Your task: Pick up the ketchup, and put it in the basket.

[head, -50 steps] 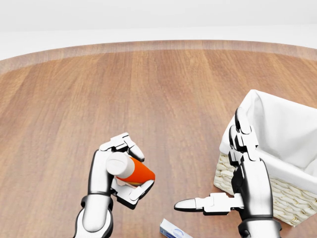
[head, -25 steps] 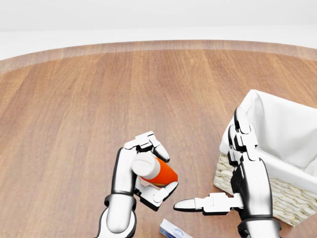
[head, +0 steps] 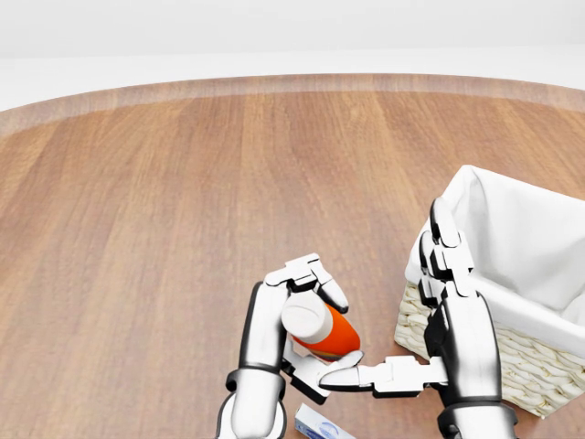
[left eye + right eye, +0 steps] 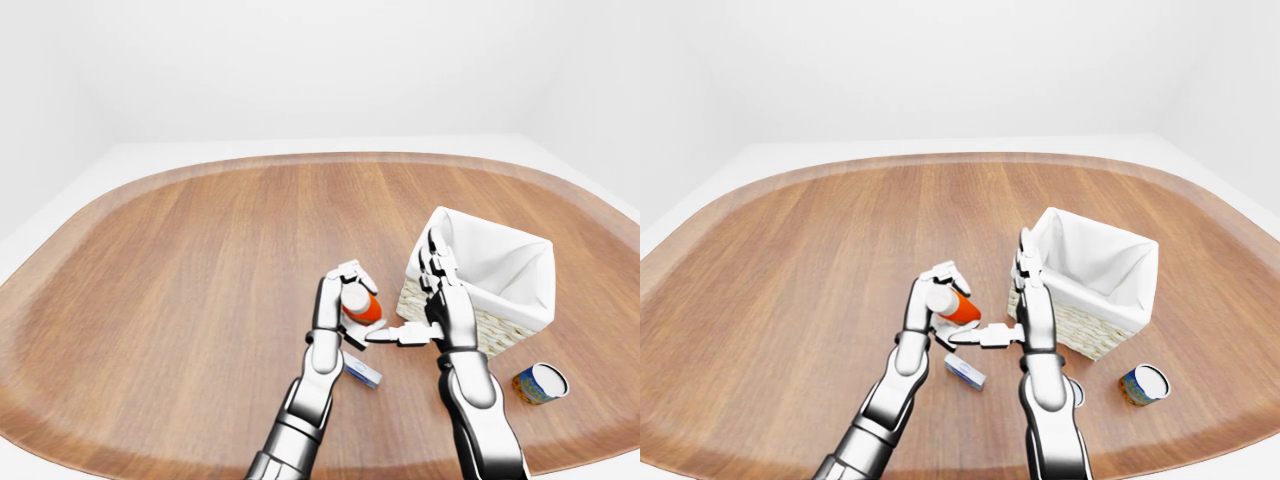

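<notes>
Gripping ketchup [image 3: 320,327], left hand [image 3: 288,325], seemingly raised

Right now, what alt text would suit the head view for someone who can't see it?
The robot's left hand grips a red ketchup bottle above a wooden table, close to its open right hand. A white-lined wicker basket sits at the right edge, and a small blue-and-white box lies at the bottom.

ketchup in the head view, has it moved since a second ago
Yes. The ketchup, held in the left hand, has moved right toward the basket, which stays put in the head view. It now sits beside the right hand.
</notes>
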Tool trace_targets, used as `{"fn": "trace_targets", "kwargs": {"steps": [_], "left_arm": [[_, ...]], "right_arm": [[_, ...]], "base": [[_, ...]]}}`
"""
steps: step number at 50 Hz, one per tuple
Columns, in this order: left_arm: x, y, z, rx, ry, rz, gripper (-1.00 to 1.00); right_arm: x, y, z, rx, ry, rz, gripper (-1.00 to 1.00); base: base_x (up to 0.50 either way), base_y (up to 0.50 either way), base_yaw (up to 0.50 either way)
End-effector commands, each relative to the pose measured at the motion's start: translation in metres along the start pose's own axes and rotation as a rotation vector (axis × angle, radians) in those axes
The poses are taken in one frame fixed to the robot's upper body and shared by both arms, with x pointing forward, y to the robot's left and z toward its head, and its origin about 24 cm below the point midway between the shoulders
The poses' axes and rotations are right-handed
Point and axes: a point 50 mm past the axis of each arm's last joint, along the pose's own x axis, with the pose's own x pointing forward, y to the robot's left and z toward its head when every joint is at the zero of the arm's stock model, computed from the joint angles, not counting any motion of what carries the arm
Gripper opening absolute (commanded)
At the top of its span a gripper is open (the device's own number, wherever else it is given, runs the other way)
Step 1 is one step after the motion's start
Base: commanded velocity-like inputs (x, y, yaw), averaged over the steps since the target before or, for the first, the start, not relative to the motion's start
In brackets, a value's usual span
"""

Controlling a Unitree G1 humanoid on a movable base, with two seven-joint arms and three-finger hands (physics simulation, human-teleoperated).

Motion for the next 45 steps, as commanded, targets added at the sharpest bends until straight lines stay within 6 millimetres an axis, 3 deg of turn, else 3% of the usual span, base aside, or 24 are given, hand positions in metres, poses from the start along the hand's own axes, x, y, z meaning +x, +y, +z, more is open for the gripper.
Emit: {"fn": "trace_targets", "kwargs": {"steps": [1, 17, 29, 45], "left_arm": [[0.001, -0.007, -0.004, -0.028, 0.031, 0.003, -1.00], [0.010, -0.018, -0.038, 0.063, 0.200, 0.011, -1.00], [0.005, -0.028, -0.031, 0.063, 0.168, -0.013, -1.00], [-0.003, -0.037, -0.003, 0.023, 0.041, -0.043, -1.00]], "right_arm": [[0.000, 0.001, 0.001, 0.001, -0.003, 0.004, 1.00], [0.000, 0.000, 0.002, 0.002, -0.007, 0.003, 1.00], [-0.003, 0.000, 0.003, 0.017, -0.009, 0.014, 1.00], [-0.003, 0.001, 0.001, 0.017, -0.005, 0.023, 1.00]], "base": [[0.00, 0.00, 0.00], [0.00, 0.00, 0.00], [0.00, 0.00, 0.00], [0.00, 0.00, 0.00]]}}
